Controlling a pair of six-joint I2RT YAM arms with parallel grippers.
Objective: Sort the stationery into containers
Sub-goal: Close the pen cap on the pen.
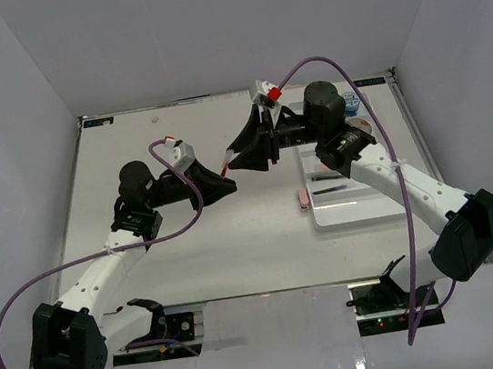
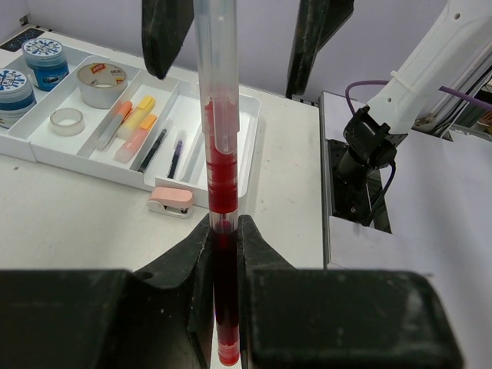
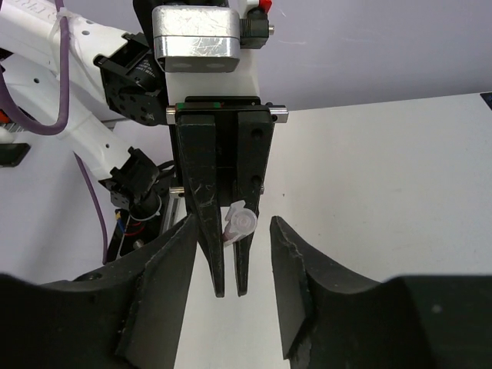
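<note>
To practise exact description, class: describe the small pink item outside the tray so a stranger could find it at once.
Find the white divided tray on the right half of the table. At the end of its compartment holding two thin dark pens, just outside the wall on the bare table, lies the small pink piece. Unlike those pens it is stubby, pink above and white below.
</note>
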